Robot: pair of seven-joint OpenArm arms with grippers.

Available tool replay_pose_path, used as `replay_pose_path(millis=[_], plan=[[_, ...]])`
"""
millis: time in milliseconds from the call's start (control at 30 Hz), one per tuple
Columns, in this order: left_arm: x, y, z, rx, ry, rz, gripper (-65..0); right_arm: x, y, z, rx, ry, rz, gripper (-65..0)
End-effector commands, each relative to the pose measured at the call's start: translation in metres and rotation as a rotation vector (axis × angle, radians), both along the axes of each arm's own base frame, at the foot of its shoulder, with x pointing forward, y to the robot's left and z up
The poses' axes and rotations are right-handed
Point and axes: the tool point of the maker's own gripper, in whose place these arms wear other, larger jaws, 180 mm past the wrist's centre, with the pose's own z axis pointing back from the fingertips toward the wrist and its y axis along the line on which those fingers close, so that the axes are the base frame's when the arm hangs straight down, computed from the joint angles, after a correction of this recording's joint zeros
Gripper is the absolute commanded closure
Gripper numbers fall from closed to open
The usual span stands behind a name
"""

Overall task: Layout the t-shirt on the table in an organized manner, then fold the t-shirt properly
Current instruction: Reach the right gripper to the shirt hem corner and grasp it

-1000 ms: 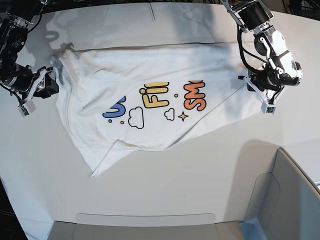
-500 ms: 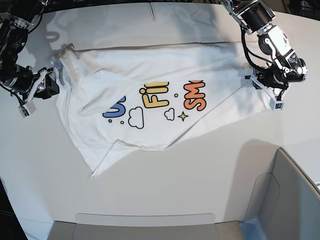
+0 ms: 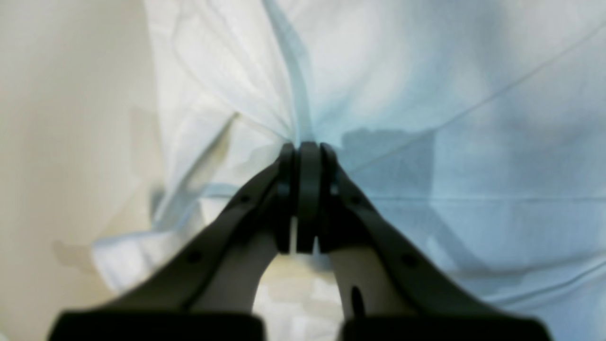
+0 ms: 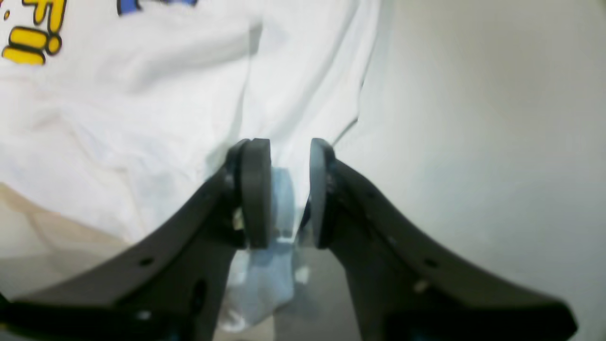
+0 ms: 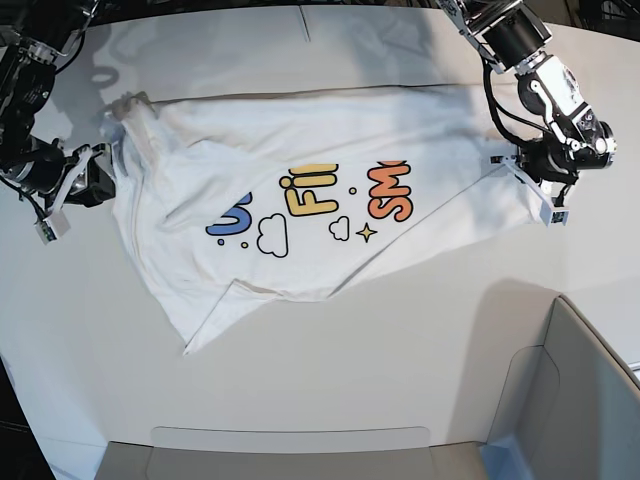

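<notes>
The white t-shirt (image 5: 300, 190) lies spread on the table (image 5: 400, 350), print up, its lower left part folded into a point. In the left wrist view my left gripper (image 3: 307, 149) is shut, pinching a ridge of the t-shirt (image 3: 402, 94). In the base view this left gripper (image 5: 542, 195) is at the shirt's right edge. My right gripper (image 4: 289, 156) stands at the t-shirt's (image 4: 142, 94) edge, its pads a narrow gap apart with nothing between them. From the base view the right gripper (image 5: 103, 178) is at the shirt's left edge.
A grey-white bin wall (image 5: 585, 390) rises at the near right corner. A low grey tray edge (image 5: 290, 440) runs along the near side. Bare table (image 4: 473, 118) lies beside the right gripper, and bare table (image 3: 61, 142) lies right of the left gripper.
My left gripper has shut on the shirt's right edge. The right gripper's jaws have narrowed above the left edge, and it has shifted slightly nearer. The shirt has barely moved.
</notes>
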Motion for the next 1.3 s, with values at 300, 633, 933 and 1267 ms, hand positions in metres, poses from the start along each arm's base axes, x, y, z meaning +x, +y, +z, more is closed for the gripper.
replay_pose_path(millis=[300, 633, 933, 1267], plan=[[0.04, 0.014, 0.04, 0.038, -0.134, 0.006, 0.0, 0.008, -0.003, 0.014, -0.016, -0.051, 0.012, -11.2], [0.035, 0.039, 0.051, 0.104, -0.132, 0.014, 0.0, 0.075, 0.056, 0.039, -0.202, -0.116, 0.223, -10.3], [0.036, 0.038, 0.051, 0.103, -0.131, 0.011, 0.0, 0.141, 0.109, 0.037, -0.225, -0.065, 0.228, -14.5], [0.034, 0.038, 0.049, 0.102, -0.123, 0.009, 0.0, 0.153, 0.137, 0.011, 0.005, -0.004, 0.162, -18.6]])
